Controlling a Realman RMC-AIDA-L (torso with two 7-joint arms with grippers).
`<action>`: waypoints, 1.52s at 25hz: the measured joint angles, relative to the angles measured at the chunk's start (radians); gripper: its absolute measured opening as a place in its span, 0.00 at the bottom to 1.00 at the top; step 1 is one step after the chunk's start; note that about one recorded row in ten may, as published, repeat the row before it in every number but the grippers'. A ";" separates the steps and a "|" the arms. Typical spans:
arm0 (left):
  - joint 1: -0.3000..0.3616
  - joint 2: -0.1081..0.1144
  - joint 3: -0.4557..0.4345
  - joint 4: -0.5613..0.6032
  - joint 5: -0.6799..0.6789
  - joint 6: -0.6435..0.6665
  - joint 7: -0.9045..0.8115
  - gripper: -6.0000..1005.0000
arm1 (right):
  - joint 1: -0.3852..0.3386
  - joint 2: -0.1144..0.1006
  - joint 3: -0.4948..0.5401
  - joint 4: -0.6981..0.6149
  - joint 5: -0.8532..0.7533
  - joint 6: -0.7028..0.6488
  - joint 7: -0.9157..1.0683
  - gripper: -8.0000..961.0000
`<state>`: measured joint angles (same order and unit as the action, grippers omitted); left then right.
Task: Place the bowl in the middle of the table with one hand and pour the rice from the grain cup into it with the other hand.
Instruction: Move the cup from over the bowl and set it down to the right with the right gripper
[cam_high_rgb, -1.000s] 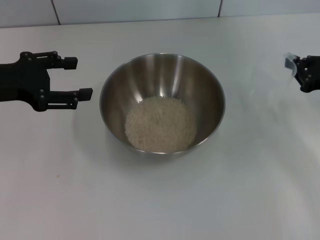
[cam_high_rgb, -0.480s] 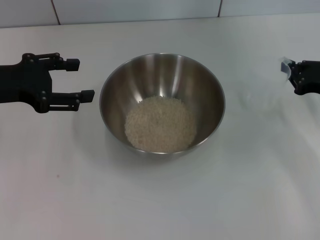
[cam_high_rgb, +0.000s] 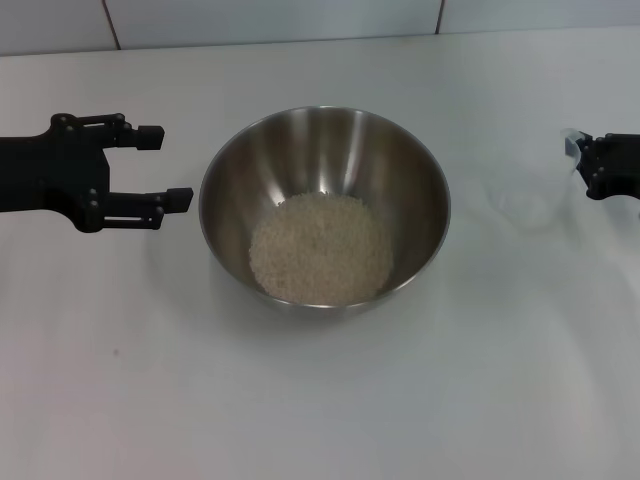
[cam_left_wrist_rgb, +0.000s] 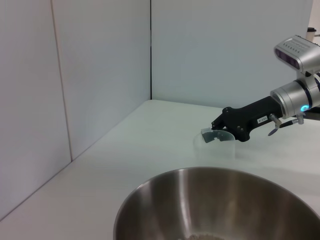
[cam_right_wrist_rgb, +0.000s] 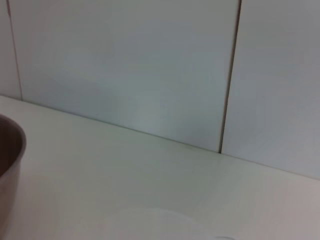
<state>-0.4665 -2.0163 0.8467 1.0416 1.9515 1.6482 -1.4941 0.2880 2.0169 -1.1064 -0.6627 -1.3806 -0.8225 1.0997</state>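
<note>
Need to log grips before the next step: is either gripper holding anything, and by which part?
The right gripper pinches the empty grain cup at its rim. The left gripper holds nothing, open beside the bowl.

The right hand (cam_high_rgb: 578, 160) is cut off by the head view's edge, and it grips the rim of the grain cup (cam_high_rgb: 527, 200), a barely visible clear shape well apart from the bowl (cam_high_rgb: 324, 205). In the left wrist view the bowl (cam_left_wrist_rgb: 220, 200) is cut off so that only a sliver of the rice (cam_left_wrist_rgb: 210, 236) shows at its bottom. The right wrist view catches just an edge of the bowl (cam_right_wrist_rgb: 10, 155) and a faint blurred outline of the cup (cam_right_wrist_rgb: 150, 222) on the worktop (cam_right_wrist_rgb: 100, 165).
</note>
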 joint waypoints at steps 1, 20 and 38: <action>-0.001 0.000 0.000 0.000 0.001 0.000 0.000 0.81 | 0.000 0.002 0.002 0.001 0.000 0.000 -0.008 0.14; -0.004 -0.001 0.000 0.000 0.001 -0.002 0.001 0.81 | -0.007 0.019 0.039 0.003 0.000 -0.009 -0.067 0.15; -0.004 -0.002 0.000 0.012 0.002 -0.002 -0.005 0.81 | -0.081 0.035 0.132 -0.004 0.011 -0.116 -0.037 0.40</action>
<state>-0.4709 -2.0185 0.8467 1.0537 1.9533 1.6461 -1.4988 0.2068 2.0514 -0.9749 -0.6672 -1.3698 -0.9386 1.0632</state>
